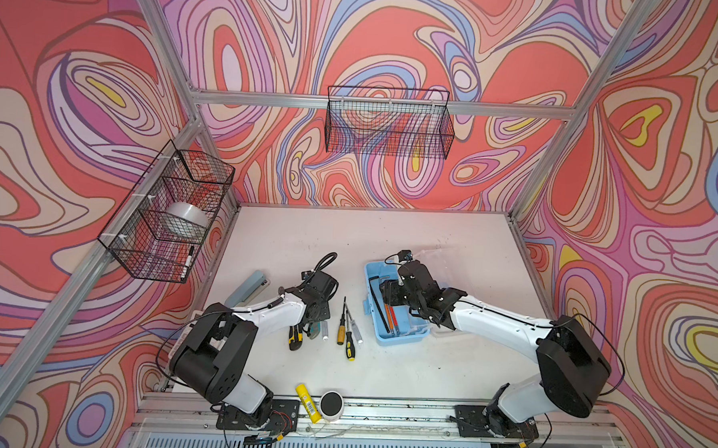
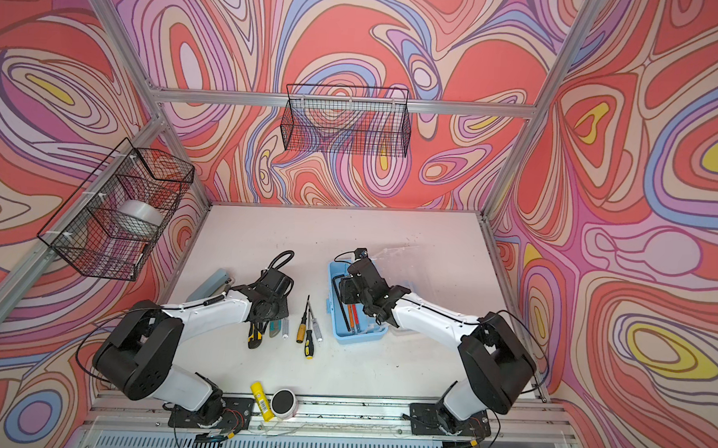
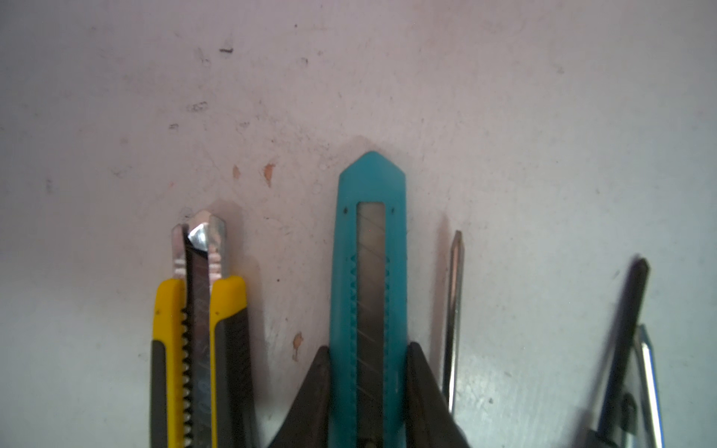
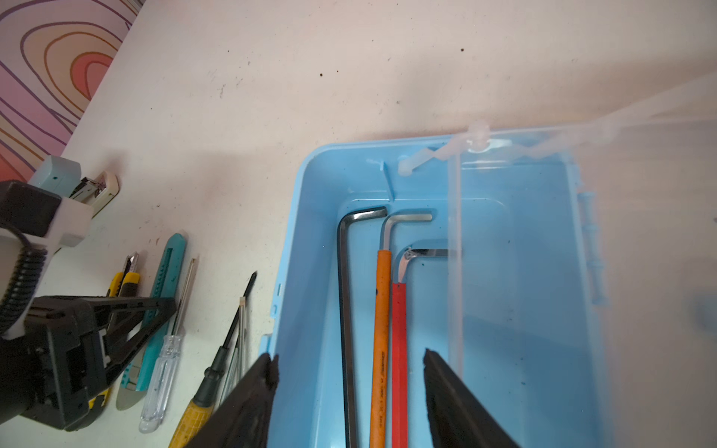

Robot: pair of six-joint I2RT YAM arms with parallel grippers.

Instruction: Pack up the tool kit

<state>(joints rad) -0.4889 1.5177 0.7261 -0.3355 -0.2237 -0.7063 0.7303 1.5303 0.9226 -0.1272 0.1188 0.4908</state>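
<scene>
Black-fingered left gripper (image 3: 368, 347): narrow, its fingers (image 3: 316, 388) pressed against both long sides of the teal utility knife (image 3: 371, 232), which lies on the white table (image 3: 349, 77).
Ahead of the left fingertips: the teal body runs straight out from the gripper, its segmented blade showing in the slot.
Outer side of the left gripper: yellow-and-black utility knife (image 3: 201, 329), just beside and parallel, clear of the fingers.
Inner side of the left gripper: clear-handled screwdriver (image 3: 454, 310), just beside the finger. Farther out toward the other arm lies a black-shafted screwdriver (image 3: 628, 329) with a thinner silver shaft next to it.
Right gripper (image 4: 349, 355): wide, holding nothing, poised over the open light-blue case (image 4: 295, 232).
Beneath the right gripper: black hex key (image 4: 343, 291), orange-sleeved hex key (image 4: 382, 310) and red-sleeved hex key (image 4: 399, 329) lie side by side on the case floor. Their bent ends are at the end far from the fingers.
Beyond the right gripper: clear lid (image 4: 659, 174) stands open on the side away from the left arm.
</scene>
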